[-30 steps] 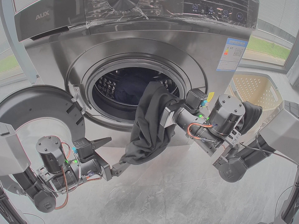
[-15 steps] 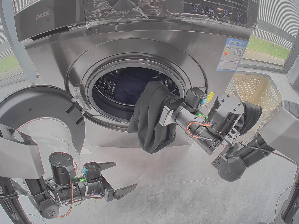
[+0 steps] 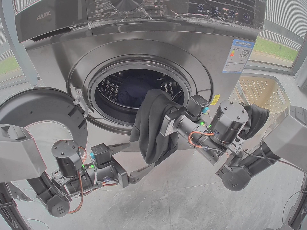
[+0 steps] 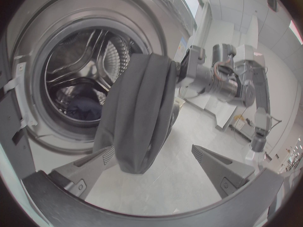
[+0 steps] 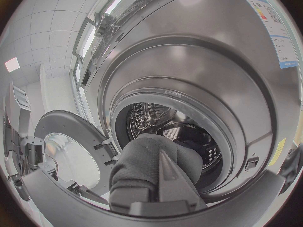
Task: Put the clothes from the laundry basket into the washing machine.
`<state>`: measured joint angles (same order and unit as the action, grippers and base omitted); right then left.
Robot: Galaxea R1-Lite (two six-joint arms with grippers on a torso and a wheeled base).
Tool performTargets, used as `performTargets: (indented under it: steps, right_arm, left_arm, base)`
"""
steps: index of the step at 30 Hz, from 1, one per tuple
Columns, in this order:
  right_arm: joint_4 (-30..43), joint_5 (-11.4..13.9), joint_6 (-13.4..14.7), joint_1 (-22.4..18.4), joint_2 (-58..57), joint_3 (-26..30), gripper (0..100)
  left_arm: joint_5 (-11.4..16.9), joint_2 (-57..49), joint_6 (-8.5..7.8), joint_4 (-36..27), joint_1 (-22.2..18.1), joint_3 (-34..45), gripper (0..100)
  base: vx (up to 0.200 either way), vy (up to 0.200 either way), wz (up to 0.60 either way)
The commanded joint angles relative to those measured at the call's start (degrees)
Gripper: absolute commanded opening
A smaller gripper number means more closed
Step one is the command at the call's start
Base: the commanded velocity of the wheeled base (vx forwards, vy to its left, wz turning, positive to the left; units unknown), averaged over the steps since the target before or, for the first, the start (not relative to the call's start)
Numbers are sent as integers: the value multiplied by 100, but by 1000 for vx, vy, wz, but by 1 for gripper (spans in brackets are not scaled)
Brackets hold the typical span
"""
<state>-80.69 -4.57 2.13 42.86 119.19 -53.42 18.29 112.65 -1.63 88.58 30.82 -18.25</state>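
The head view caught the basket [image 3: 265, 93] at right; the left wrist view, dark clothes [image 4: 83, 106] inside the drum [image 4: 79, 63]. A limp black garment [image 3: 153, 125] hung mid-frame at the drum's mouth from the clamped right gripper [image 5: 157, 180]; the left gripper [image 3: 140, 154] gaped empty below.

This is looking like a test lab: panel light [image 5: 12, 64] glowing in a tiled ceiling [image 5: 44, 22], washing machine [image 3: 153, 45] wearing factory film [image 3: 153, 7].

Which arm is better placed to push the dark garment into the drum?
Right. The right gripper holds the garment at the mouth of the drum, so a push inward may suffice. The left gripper is open and low, near the hanging end.
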Motion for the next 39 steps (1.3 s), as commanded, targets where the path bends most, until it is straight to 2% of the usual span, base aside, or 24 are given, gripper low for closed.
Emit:
performTargets:
  steps: [1, 10, 16, 21, 27, 31, 36, 37, 39]
  right_arm:
    - [9, -9, -2, 161, 17, -2, 0]
    - [9, -9, -2, 363, 70, -11, 0]
    - [9, -9, -2, 434, 61, 33, 0]
    - [9, -17, 6, 548, -1, 130, 0]
    - [9, -17, 6, 565, -106, 235, 0]
    - [9, -17, 6, 574, -212, 315, 0]
    - [1, -17, 6, 574, -238, 376, 0]
    - [1, -17, 6, 574, -238, 376, 0]
    - [1, -17, 6, 565, -238, 376, 0]
  left_arm:
    - [-9, 99, 172, 2, 276, -469, 100]
    - [-18, 547, 207, 2, 276, -1155, 100]
    - [-18, 908, 286, 2, 240, -1480, 100]
    - [-282, 1180, 295, -7, 117, -1866, 100]
    - [-343, 1312, 304, -7, -41, -2042, 100]
    - [-484, 1400, 304, -7, -137, -2139, 100]
    - [-537, 1426, 330, 2, -129, -2218, 100]
    - [-545, 1426, 330, 2, -129, -2218, 0]
    - [-651, 1435, 330, -7, -137, -2209, 0]
  base:
    - [0, 0, 0]
    - [0, 0, 0]
    - [0, 0, 0]
    - [0, 0, 0]
    - [0, 0, 0]
    - [0, 0, 0]
    - [0, 0, 0]
    - [0, 0, 0]
    - [0, 0, 0]
